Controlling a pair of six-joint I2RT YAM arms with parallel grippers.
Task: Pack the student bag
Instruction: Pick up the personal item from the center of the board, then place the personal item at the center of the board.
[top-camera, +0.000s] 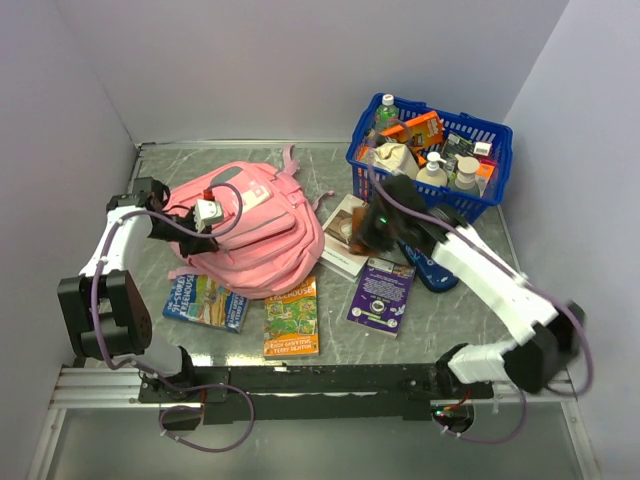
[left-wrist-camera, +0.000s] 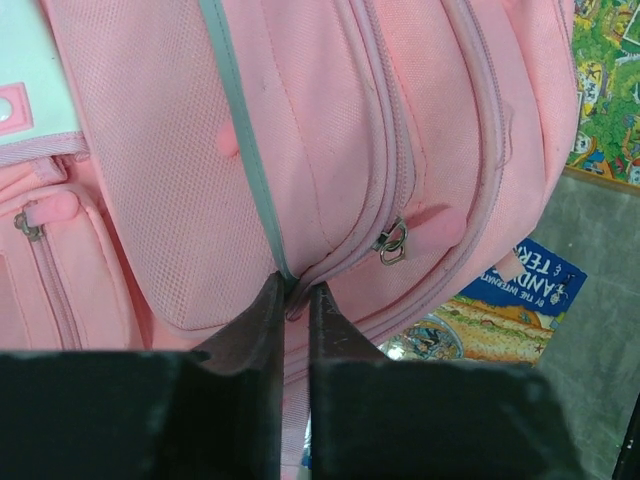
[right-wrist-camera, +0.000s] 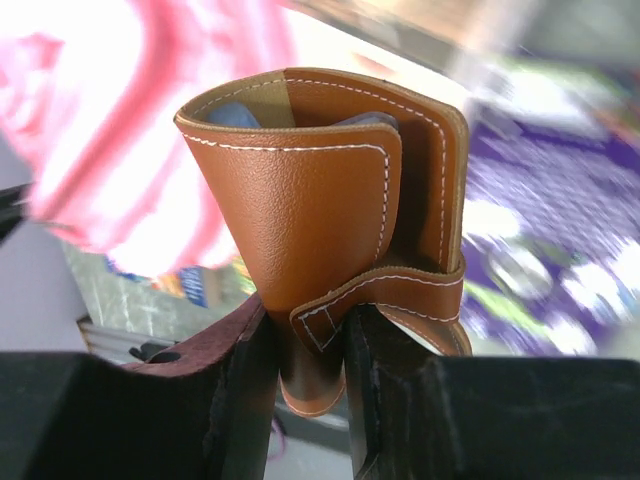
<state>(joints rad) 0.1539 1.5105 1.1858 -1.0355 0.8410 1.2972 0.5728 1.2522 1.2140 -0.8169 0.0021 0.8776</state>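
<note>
The pink student bag (top-camera: 262, 232) lies flat on the table, left of centre. My left gripper (top-camera: 188, 235) is at its left edge. In the left wrist view my left gripper (left-wrist-camera: 293, 292) is shut on a fold of the bag's fabric (left-wrist-camera: 330, 150) by a grey-edged zip seam, with a metal zip pull (left-wrist-camera: 392, 243) just beyond. My right gripper (top-camera: 378, 222) hovers right of the bag. In the right wrist view my right gripper (right-wrist-camera: 310, 340) is shut on a brown leather case (right-wrist-camera: 330, 190) with white stitching, held upright with something blue inside.
A blue plastic basket (top-camera: 497, 135) with bottles and boxes stands at the back right. Books lie around the bag: a blue one (top-camera: 205, 302), a green-orange one (top-camera: 292, 318), a purple one (top-camera: 381, 293) and a white one (top-camera: 340, 250). A blue item (top-camera: 432, 270) lies under my right arm.
</note>
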